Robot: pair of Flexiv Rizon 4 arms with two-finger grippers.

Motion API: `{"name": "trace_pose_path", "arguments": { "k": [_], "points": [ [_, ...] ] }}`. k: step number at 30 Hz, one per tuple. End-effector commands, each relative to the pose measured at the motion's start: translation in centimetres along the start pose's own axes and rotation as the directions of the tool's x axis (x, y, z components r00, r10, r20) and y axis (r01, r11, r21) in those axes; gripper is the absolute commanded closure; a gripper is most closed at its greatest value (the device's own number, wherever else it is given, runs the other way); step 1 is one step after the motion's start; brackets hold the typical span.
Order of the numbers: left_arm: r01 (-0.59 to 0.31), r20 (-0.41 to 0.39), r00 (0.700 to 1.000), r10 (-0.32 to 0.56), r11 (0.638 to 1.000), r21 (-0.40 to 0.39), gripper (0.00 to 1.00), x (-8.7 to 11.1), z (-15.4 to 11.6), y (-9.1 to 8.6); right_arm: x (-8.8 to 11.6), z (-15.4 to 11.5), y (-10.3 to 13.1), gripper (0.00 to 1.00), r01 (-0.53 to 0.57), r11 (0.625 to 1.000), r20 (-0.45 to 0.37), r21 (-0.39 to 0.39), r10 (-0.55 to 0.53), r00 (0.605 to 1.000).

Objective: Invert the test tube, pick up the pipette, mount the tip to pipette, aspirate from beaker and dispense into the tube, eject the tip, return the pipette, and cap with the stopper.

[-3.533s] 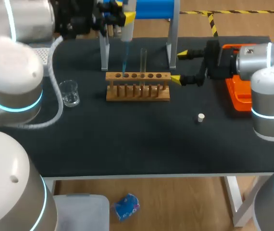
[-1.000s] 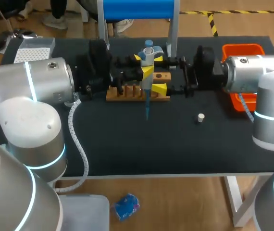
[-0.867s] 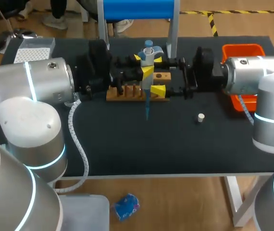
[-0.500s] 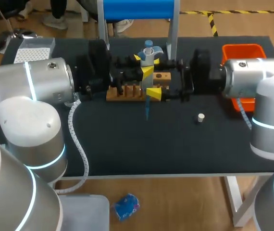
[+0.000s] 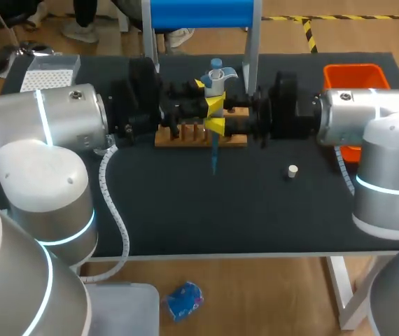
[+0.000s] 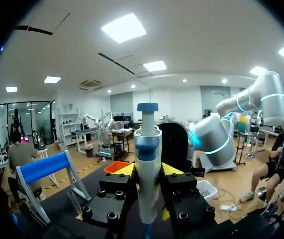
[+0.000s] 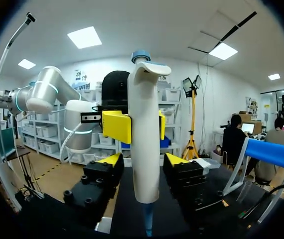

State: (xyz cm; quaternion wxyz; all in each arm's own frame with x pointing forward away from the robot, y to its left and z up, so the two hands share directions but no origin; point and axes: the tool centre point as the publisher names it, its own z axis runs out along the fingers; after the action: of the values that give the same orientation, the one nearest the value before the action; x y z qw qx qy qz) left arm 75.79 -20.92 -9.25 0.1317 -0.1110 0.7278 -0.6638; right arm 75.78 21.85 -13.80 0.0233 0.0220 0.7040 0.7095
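The white pipette (image 5: 215, 74) with a blue tip stands upright over the wooden tube rack (image 5: 185, 134), with my left gripper (image 5: 210, 95) shut on its body. In the left wrist view the pipette (image 6: 147, 149) sits clamped in the left gripper (image 6: 147, 172). My right gripper (image 5: 218, 114) reaches in from the right, just below the left one. In the right wrist view the right gripper (image 7: 143, 160) stands open, close on either side of the pipette (image 7: 144, 99), with narrow gaps. The white stopper (image 5: 292, 170) lies on the mat. The test tube shows in both wrist views; the beaker is hidden.
An orange bin (image 5: 353, 74) sits at the right edge behind my right arm. A tip box (image 5: 49, 71) is at the back left. The blue-topped stand (image 5: 201, 14) rises behind the rack. The black mat (image 5: 206, 210) lies bare towards the front edge.
My right gripper has slid left up to the pipette and its fingers have drawn in around it. The left arm has held the pipette still over the last second.
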Motion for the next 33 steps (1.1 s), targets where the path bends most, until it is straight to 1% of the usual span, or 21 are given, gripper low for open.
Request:
{"name": "trace_pose_path", "arguments": {
  "k": [1, 2, 7, 8, 11, 13, 20, 21, 22, 28, 33],
  "points": [
    [0.0, 0.001, 1.0, 0.0, 1.0, 0.001, 1.0, 0.0, 0.1, 0.0, -0.2, 0.4, -0.2, 0.82, 0.001, 1.0, 0.002, -0.005, -0.001, 1.0],
    [0.0, 0.001, 1.0, 0.0, 1.0, 0.001, 1.0, 0.0, 0.1, 0.0, -0.2, 0.5, -0.3, 0.81, 0.0, 1.0, 0.001, -0.004, 0.0, 1.0],
    [0.0, 0.001, 1.0, 0.0, 1.0, 0.001, 1.0, 0.0, 0.1, 0.0, -0.3, 0.7, -0.4, 0.85, -0.001, 1.0, -0.005, -0.001, 0.001, 1.0],
    [0.0, 0.001, 1.0, 0.0, 1.0, 0.001, 1.0, 0.0, 0.1, 0.0, -0.3, 0.8, -0.4, 0.85, -0.002, 1.0, -0.006, 0.0, 0.002, 1.0],
    [0.0, 0.001, 1.0, 0.0, 1.0, 0.001, 1.0, 0.0, 0.1, 0.0, -0.3, 0.9, -0.5, 0.91, 0.0, 1.0, -0.01, 0.005, 0.0, 1.0],
    [0.0, 0.001, 1.0, 0.0, 1.0, 0.001, 1.0, 0.0, 0.1, 0.0, -0.3, 0.9, -0.5, 1.0, 0.0, 1.0, -0.01, 0.007, 0.0, 1.0],
    [0.0, 0.001, 1.0, 0.0, 1.0, 0.001, 1.0, 0.0, 0.1, 0.0, -0.3, 0.8, -0.5, 1.0, 0.003, 1.0, -0.009, 0.008, -0.003, 1.0],
    [0.0, 0.001, 1.0, 0.0, 1.0, 0.001, 0.87, 0.0, 0.1, 0.0, -0.3, 0.7, -0.5, 1.0, 0.003, 1.0, -0.008, 0.007, -0.003, 1.0],
    [0.0, 0.001, 1.0, 0.0, 1.0, 0.001, 0.0, 0.0, 0.1, 0.0, -0.4, 0.7, -0.5, 1.0, 0.003, 1.0, -0.007, 0.007, -0.003, 1.0],
    [0.0, 0.001, 1.0, 0.0, 1.0, 0.001, 0.0, 0.0, 0.1, 0.0, -0.7, 0.2, -0.7, 1.0, 0.001, 1.0, -0.009, -0.001, -0.001, 1.0],
    [0.0, 0.001, 1.0, 0.0, 1.0, 0.001, 0.0, 0.0, 0.1, 0.0, -1.6, -1.6, -0.7, 1.0, 0.002, 1.0, -0.03, -0.023, -0.003, 1.0]
  ]
}}
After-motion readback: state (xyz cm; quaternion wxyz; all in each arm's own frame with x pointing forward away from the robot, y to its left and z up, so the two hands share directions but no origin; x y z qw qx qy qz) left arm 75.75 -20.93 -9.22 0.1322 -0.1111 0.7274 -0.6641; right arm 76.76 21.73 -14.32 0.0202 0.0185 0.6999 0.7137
